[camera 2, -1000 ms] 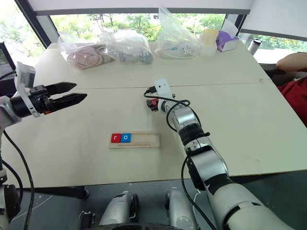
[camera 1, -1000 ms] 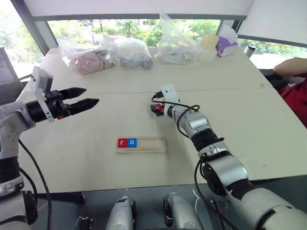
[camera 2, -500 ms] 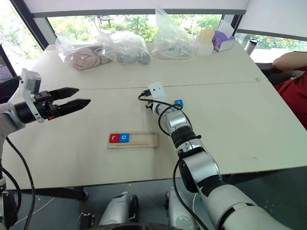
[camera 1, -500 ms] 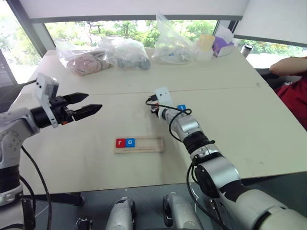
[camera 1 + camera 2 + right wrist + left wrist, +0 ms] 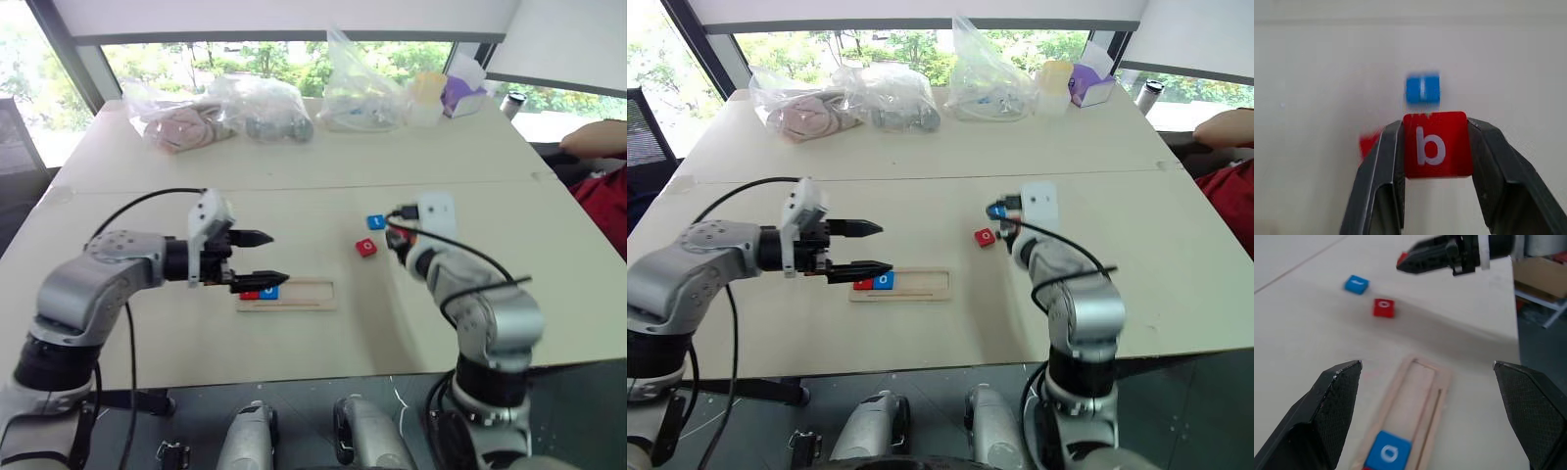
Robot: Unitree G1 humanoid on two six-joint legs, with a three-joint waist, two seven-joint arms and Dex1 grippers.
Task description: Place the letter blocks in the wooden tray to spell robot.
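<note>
The wooden tray (image 5: 306,295) lies near the table's front, with a red r block and a blue o block (image 5: 1388,453) at its left end. My left gripper (image 5: 259,259) hovers open just above that end, partly hiding those two blocks. A red o block (image 5: 365,248) and a blue t block (image 5: 375,222) lie loose on the table to the right of the tray. Just right of them, my right gripper (image 5: 400,241) is shut on a red b block (image 5: 1436,144), held above the table.
Several clear plastic bags (image 5: 263,106) line the table's far edge, with a yellow cup (image 5: 426,90) and a purple box (image 5: 458,90) beside them. A person's arm (image 5: 593,137) rests at the far right. A seam (image 5: 294,186) crosses the table.
My right gripper shut on the red b block and drew back to the right, leaving the o and t blocks behind. My left gripper swung right, over the tray's left end.
</note>
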